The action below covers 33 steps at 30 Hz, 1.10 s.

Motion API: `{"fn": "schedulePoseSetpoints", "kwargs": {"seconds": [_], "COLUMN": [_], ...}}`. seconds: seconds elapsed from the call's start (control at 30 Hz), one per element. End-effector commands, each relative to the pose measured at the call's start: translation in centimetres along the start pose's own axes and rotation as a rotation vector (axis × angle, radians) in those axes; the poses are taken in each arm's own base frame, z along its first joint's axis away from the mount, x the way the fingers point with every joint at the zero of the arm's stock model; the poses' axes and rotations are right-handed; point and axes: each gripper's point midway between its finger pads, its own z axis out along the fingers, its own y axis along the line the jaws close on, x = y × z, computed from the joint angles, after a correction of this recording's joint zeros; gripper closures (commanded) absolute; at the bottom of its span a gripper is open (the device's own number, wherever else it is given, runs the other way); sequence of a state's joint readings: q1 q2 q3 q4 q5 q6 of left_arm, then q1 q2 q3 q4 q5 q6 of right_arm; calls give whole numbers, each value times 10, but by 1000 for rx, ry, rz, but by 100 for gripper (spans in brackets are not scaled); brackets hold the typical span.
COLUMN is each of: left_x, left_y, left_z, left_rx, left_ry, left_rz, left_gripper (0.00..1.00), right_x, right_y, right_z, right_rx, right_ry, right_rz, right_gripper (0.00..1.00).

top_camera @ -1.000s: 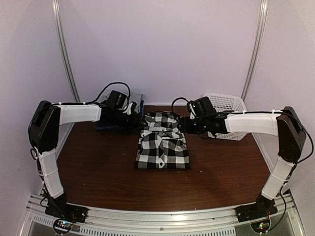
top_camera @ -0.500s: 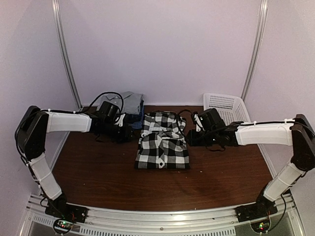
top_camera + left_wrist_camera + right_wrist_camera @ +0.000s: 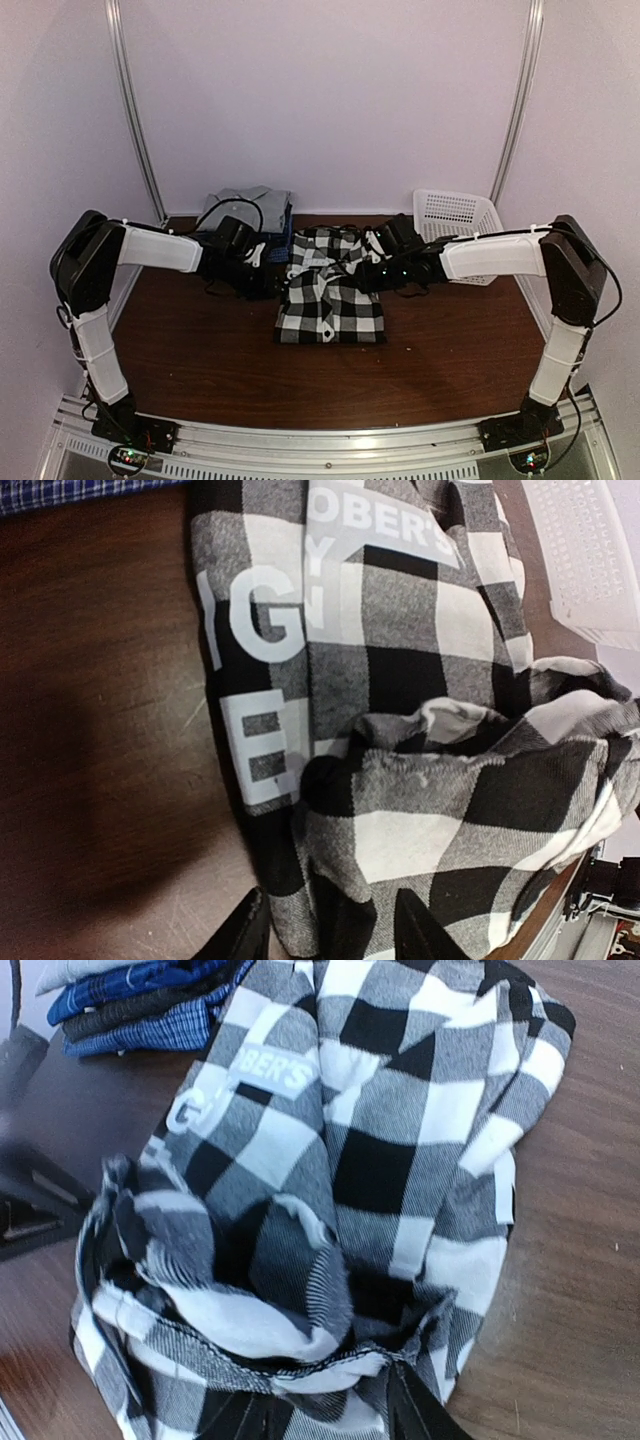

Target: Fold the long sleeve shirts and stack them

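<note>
Brown counter [image 3: 200, 350] is enclosed by white walls. 1 black-and-white checked shirt [image 3: 330, 305] is laid at centre, its far half bunched up. Left gripper [image 3: 330, 915] is set at the shirt's left edge, right gripper [image 3: 325, 1395] at its right edge. Both are seen half closed with cloth between the jaws, but a firm hold cannot be told. Folded shirts [image 3: 255, 212] are stacked at back left. White basket [image 3: 455, 215] is placed at back right.

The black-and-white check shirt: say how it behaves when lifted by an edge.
Probably floppy: the check shirt lies in soft, bunched folds. Lifted by an edge it would likely sag and unfold. Pushed, it may crumple, since its layers lie loose.
</note>
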State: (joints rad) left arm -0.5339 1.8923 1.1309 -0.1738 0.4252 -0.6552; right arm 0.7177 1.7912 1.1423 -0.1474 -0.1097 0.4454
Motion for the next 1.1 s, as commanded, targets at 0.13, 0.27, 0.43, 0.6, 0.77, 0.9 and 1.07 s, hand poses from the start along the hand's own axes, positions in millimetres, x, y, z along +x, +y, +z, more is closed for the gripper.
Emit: {"fn": "schedulePoseSetpoints", "kwargs": {"seconds": [0.13,0.27,0.43,0.6,0.77,0.9,1.07], "left_x": [-26,-25,-24,-26,-27,-28,-28], "left_y": [-19,-17,-14,-14,-13,-11,-6], "left_z": [3,4,3,3,8,16,28], "left_rx": [51,45,26,23,20,16,4], "left_ry": [-53,-48,-49,-56,-53,-44,-32], "left_rz": [54,53,57,58,61,66,61], "left_gripper": [56,56,56,56,56,56,56], "right_x": [-28,-35,-54,-63,-60,-46,-26], "right_y": [-10,-10,-10,-16,1,22,36], "right_z": [37,38,10,-16,-32,-31,-11], "right_rx": [117,119,131,153,88,12,-47], "right_ry": [28,31,-35,-75,-94,-79,-25], "right_rz": [-7,-5,-10,-1,13,13,18], "right_gripper": [49,47,38,38,43,50,60]}}
